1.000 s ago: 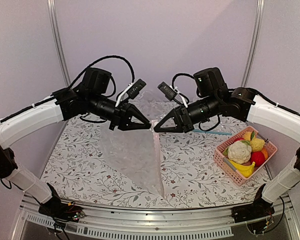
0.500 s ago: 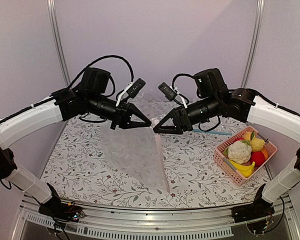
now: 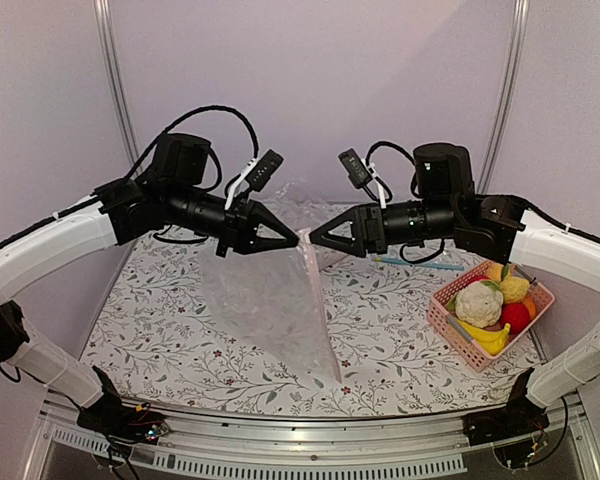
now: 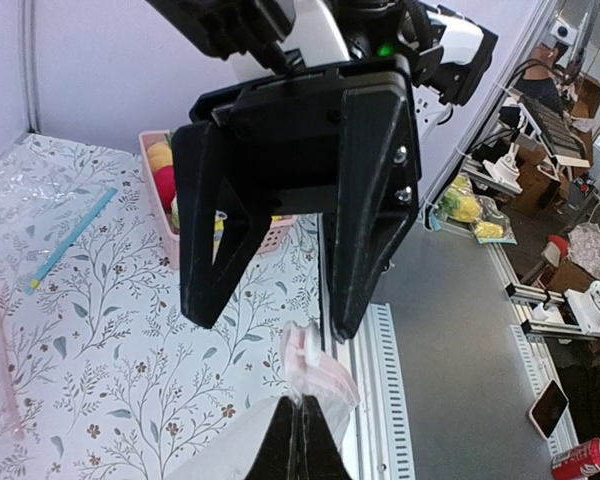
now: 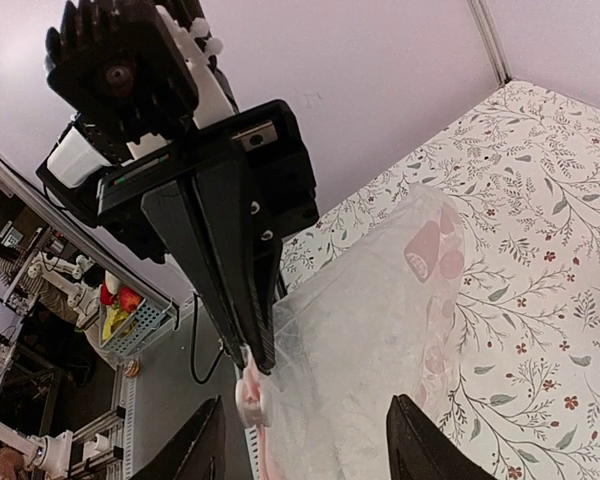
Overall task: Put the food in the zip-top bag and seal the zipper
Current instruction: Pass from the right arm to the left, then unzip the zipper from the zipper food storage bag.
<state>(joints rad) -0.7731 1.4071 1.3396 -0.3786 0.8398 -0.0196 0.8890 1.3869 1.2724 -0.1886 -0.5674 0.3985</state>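
Floral tablecloth (image 3: 400, 330), crinkly zip-top bag (image 3: 265, 300) pinched in left gripper (image 3: 290, 240) (jaws closed) — right gripper (image 3: 318, 240) gaping, empty.

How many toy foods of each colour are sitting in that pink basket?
White: 1, cauliflower
Yellow: 2, banana and lemon
Red: 2, red fruits
Orange: 1, orange fruit
Yellow-orange: 1, leafy fruit at the far corner
Total: 7 showing; anything underneath is hidden.
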